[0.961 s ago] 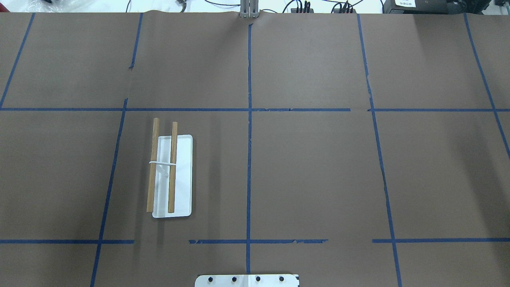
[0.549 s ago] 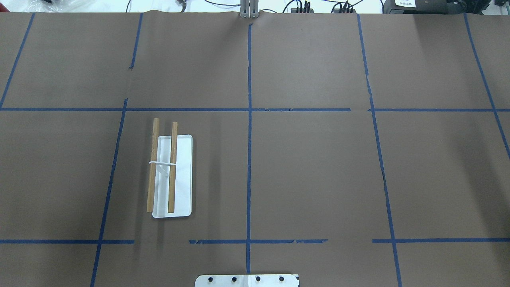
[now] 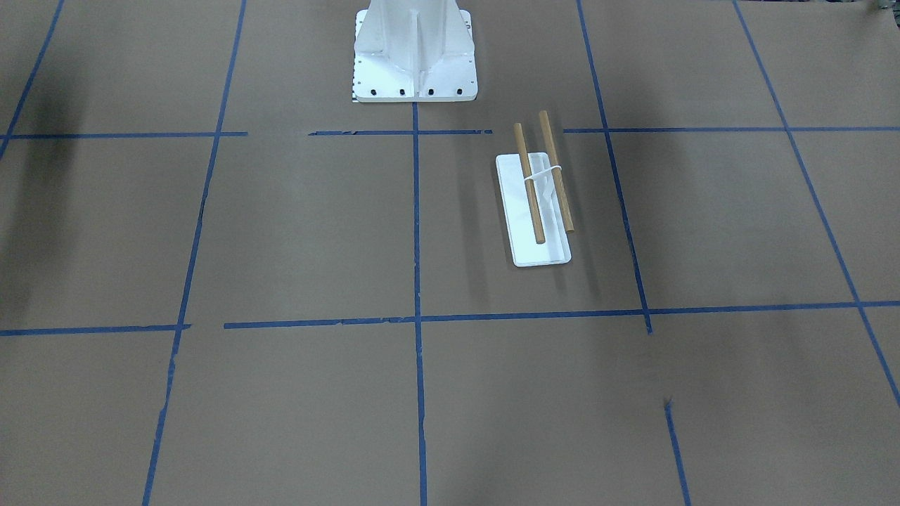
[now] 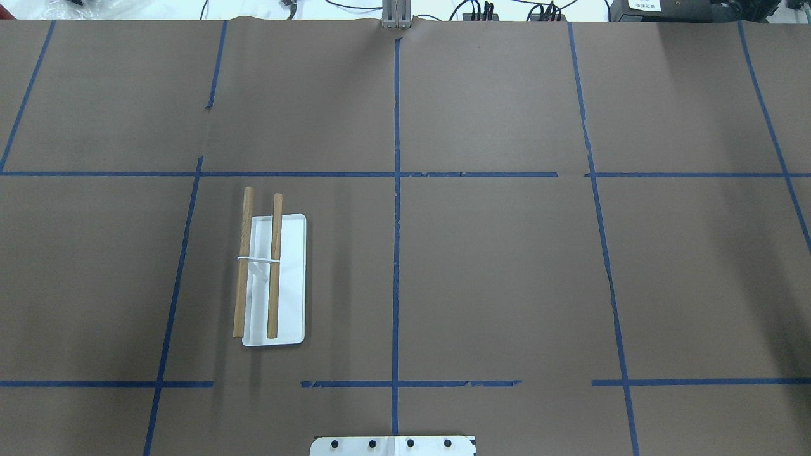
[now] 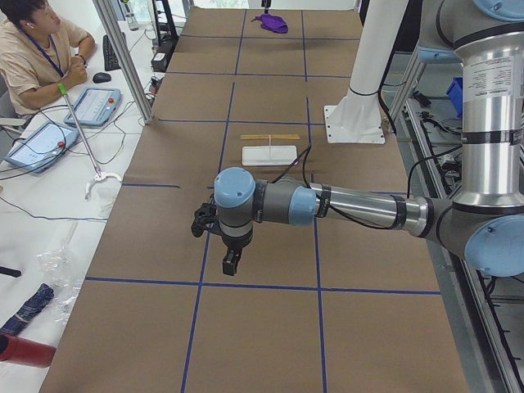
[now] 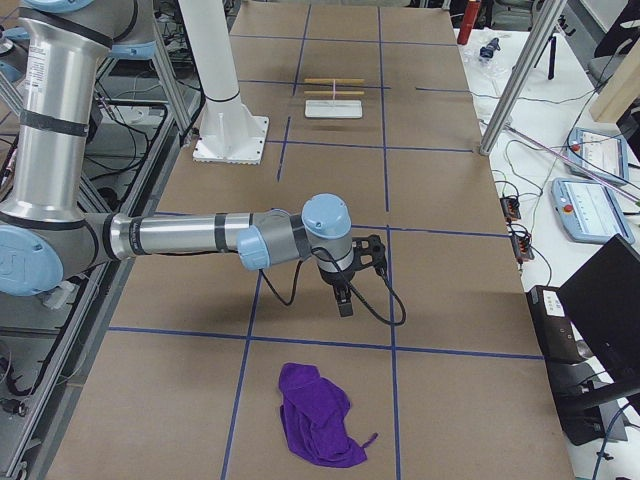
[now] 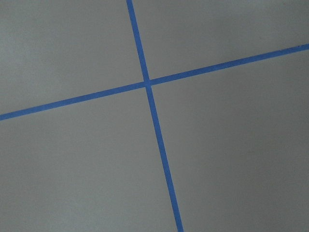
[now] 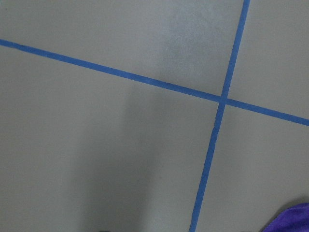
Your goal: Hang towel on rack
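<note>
You see the towel (image 6: 318,415) crumpled near the right gripper (image 6: 344,300), rack (image 4: 274,278) far off; fingers there and on the left gripper (image 5: 232,262) are spread open.

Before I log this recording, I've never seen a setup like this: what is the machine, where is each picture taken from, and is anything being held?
This is a robot with two metal arms at a table covered in brown paper marked with blue tape. Two pictures look down on the table, two look along it from its ends, and two come from wrist cameras, showing mostly paper. A rack with a white base and two wooden rods stands on the robot's left side. A crumpled purple towel lies near the right end. The left gripper and right gripper hang above the paper, apparently empty; both are open.
</note>
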`<state>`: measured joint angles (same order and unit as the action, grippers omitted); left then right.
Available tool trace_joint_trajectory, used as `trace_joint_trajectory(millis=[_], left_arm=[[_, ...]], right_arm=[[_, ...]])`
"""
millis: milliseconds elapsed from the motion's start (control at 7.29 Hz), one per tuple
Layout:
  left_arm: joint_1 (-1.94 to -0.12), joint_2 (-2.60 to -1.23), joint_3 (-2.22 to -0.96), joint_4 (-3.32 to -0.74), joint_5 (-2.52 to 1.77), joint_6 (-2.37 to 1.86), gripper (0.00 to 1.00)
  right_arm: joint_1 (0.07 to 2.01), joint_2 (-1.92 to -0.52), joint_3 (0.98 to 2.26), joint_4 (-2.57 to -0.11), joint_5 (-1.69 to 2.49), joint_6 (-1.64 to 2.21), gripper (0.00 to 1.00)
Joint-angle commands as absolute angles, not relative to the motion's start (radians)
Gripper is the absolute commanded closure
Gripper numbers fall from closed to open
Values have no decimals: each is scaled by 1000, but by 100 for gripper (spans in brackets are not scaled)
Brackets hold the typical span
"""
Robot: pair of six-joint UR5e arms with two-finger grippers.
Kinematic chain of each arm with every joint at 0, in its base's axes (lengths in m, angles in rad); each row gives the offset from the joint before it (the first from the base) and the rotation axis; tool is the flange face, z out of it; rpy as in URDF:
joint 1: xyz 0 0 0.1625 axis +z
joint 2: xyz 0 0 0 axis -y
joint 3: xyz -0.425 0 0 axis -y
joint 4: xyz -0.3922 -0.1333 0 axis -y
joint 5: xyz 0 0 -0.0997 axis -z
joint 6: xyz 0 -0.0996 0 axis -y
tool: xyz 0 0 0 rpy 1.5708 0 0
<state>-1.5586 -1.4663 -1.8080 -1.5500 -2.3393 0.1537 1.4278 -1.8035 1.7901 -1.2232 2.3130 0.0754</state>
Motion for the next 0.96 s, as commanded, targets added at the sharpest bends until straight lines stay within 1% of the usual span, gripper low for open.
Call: trace_joint_trajectory(millis=[0, 137, 275, 412, 549, 824], left_arm=[[-1559, -1460, -1807, -1577, -2341, 158, 0], [-1559, -1459, -1807, -1578, -2342, 163, 0], [-1559, -1459, -1807, -1578, -2342, 164, 0], [-1559, -1459, -1807, -1598, -2342, 164, 0], [-1559, -1459, -1807, -1598, -2342, 164, 0], [-1559, -1459, -1807, -1600, -2342, 166, 0]], right_arm=[[1419, -1839, 1542, -903, 2245, 61, 0], [1413, -1830, 1413, -743, 2237, 58, 1], [1392, -1836, 1363, -721, 2202, 40, 10], [1369, -1839, 1335, -721, 2165, 23, 14], [1358, -1856, 1335, -719, 2164, 21, 16], [1338, -1920, 1335, -671, 2167, -17, 18]])
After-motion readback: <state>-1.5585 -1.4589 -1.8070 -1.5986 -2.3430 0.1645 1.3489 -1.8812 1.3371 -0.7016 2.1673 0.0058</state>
